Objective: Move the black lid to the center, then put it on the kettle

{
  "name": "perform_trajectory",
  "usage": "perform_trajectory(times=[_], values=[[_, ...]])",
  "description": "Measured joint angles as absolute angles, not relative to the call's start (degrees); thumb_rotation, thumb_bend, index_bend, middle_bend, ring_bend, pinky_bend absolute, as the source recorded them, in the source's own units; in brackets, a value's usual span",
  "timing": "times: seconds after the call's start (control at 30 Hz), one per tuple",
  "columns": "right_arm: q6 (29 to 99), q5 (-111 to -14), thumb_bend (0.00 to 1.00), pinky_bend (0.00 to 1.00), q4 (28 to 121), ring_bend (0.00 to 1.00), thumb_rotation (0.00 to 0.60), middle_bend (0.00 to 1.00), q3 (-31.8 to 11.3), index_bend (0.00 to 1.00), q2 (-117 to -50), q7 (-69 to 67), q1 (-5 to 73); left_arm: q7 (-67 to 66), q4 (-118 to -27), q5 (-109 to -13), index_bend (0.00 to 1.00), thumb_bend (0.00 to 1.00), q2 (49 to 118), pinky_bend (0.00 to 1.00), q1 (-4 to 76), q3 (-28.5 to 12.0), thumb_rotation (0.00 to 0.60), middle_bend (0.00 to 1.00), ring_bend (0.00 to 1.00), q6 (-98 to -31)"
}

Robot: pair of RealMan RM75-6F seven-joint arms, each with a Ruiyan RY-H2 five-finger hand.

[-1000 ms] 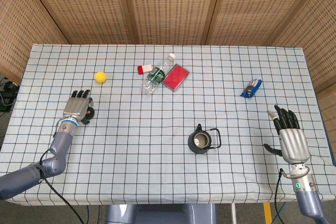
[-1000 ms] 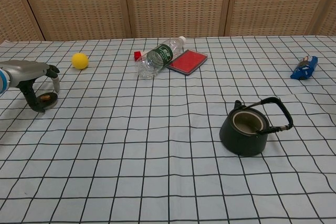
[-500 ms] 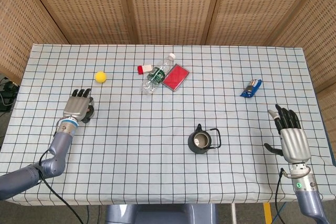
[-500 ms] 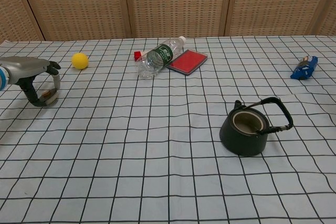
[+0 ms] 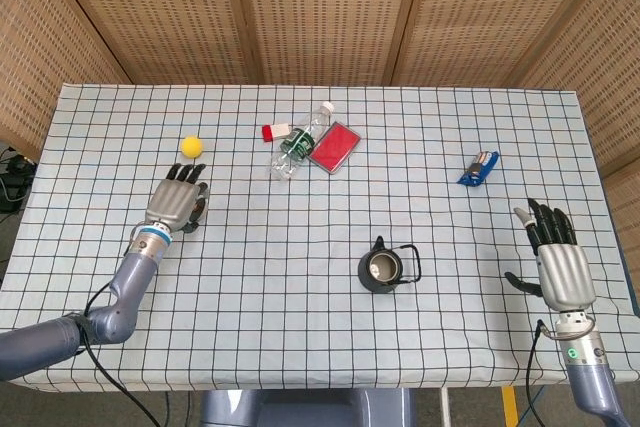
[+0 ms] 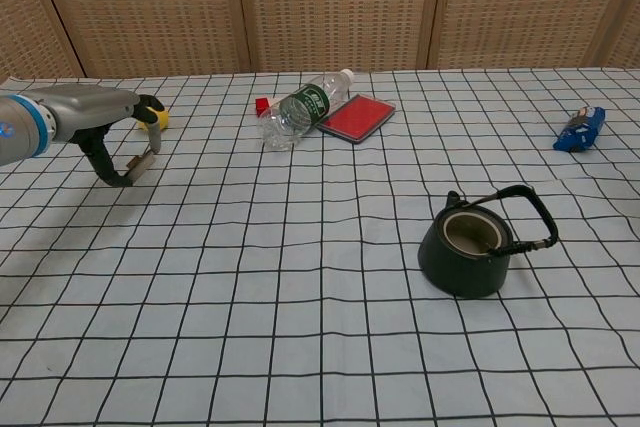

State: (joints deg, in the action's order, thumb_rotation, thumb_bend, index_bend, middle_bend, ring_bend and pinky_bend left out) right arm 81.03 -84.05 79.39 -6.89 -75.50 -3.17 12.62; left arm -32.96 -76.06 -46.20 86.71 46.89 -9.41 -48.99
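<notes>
Head view, left hand: your left hand (image 5: 178, 205) has moved right and up the frame from the left edge and now sits just below the yellow ball (image 5: 192, 146), fingers curled over the black lid (image 5: 200, 209).
Head view, lid: only a dark sliver shows at the hand's right side; it travelled with the hand, so you are carrying it.
Head view, kettle: the kettle (image 5: 384, 269) stands open just right of centre, well apart from the lid.
Head view, right hand: your right hand (image 5: 553, 259) hovers at lower right, fingers spread, holding nothing.
Chest view, left hand: at upper left, the left hand (image 6: 118, 145) pinches the lid (image 6: 137, 163) tilted on edge, lifted off the counter (image 6: 300, 347).
Chest view, meaning: the move toward centre is under way; the kettle (image 6: 470, 247), handle tipped right, is not yet reached.
</notes>
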Motion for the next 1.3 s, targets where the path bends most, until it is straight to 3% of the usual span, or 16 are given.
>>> perform_trajectory(times=[0.27, 0.73, 0.83, 1.0, 1.3], values=[[81.0, -84.1, 0.17, 0.00, 79.5, 0.00, 0.600, 0.00, -6.9, 0.12, -75.3, -3.9, 12.6, -38.0, -78.7, -44.7, 0.42, 0.28, 89.4, 0.00, 50.5, -9.8, 0.600, 0.00, 0.00, -50.6], [80.9, -83.6, 0.17, 0.00, 79.6, 0.00, 0.600, 0.00, -7.3, 0.12, -74.6, -5.3, 12.5, -47.3, -77.3, -38.8, 0.40, 0.28, 100.0, 0.00, 58.5, -10.5, 0.600, 0.00, 0.00, -51.7], [80.9, -83.7, 0.17, 0.00, 79.6, 0.00, 0.600, 0.00, -7.2, 0.12, -74.5, -5.5, 12.5, -48.4, -76.4, -37.5, 0.31, 0.27, 101.9, 0.00, 59.7, -10.5, 0.600, 0.00, 0.00, -52.0], [81.0, -83.9, 0.17, 0.00, 79.7, 0.00, 0.600, 0.00, -7.2, 0.12, -74.5, -5.4, 12.5, -48.4, -76.2, -37.7, 0.04, 0.17, 103.1, 0.00, 60.3, -10.3, 0.600, 0.00, 0.00, -52.9], [80.9, -83.6, 0.17, 0.00, 80.4, 0.00, 0.600, 0.00, -7.1, 0.12, -73.9, -5.3, 12.3, -44.8, -81.6, -41.4, 0.01, 0.16, 99.5, 0.00, 57.3, -9.6, 0.600, 0.00, 0.00, -57.3]])
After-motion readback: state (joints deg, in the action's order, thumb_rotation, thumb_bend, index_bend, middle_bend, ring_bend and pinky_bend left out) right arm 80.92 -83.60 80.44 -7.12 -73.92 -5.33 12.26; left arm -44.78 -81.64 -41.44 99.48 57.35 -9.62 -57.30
